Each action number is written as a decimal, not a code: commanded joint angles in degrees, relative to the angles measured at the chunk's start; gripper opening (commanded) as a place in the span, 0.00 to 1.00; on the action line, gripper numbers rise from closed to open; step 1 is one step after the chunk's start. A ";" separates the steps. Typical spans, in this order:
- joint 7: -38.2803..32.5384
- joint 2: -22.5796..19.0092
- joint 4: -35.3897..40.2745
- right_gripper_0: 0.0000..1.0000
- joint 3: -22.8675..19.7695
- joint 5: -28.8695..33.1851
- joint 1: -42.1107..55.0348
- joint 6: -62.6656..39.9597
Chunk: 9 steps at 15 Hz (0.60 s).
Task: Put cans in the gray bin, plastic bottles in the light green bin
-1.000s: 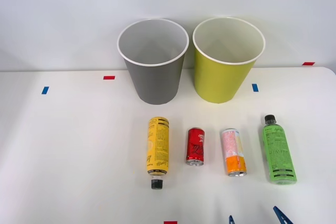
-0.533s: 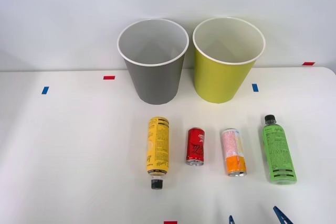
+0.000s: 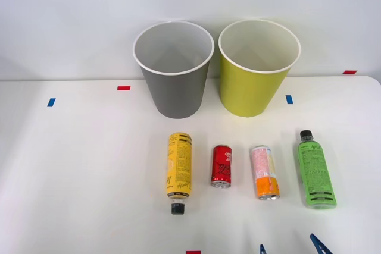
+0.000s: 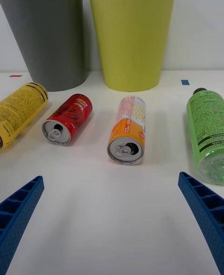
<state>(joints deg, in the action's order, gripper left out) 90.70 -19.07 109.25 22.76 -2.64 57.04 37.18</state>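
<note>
Four drink containers lie in a row on the white table. From left: a yellow plastic bottle (image 3: pixel 178 168) (image 4: pixel 18 110) with its black cap toward me, a short red can (image 3: pixel 221 165) (image 4: pixel 69 118), a pink-and-orange can (image 3: pixel 264 172) (image 4: pixel 129 129), and a green plastic bottle (image 3: pixel 315 171) (image 4: pixel 208 131) with its cap pointing away. Behind them stand the gray bin (image 3: pixel 174 69) (image 4: pixel 49 37) and, to its right, the light green bin (image 3: pixel 257 66) (image 4: pixel 133 32), both upright. My right gripper (image 3: pixel 290 247) (image 4: pixel 112 223) is open at the table's near edge, just short of the pink-and-orange can, holding nothing.
Small red tape marks (image 3: pixel 124 88) and blue tape marks (image 3: pixel 51 102) dot the table (image 3: pixel 83 171). A pale wall rises right behind the bins. The table's right corner (image 3: pixel 372 81) lies past the green bottle.
</note>
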 commanded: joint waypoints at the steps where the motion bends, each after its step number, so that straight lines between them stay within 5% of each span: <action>1: 0.00 1.05 -2.28 1.00 -0.18 -0.09 -0.79 -1.05; 4: 0.62 2.20 -1.14 1.00 -0.53 -0.18 -0.79 0.00; 9: -0.18 1.05 14.24 1.00 -2.81 -1.41 -0.70 -21.09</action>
<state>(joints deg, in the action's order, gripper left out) 90.85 -17.57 118.37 21.26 -3.48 56.28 22.26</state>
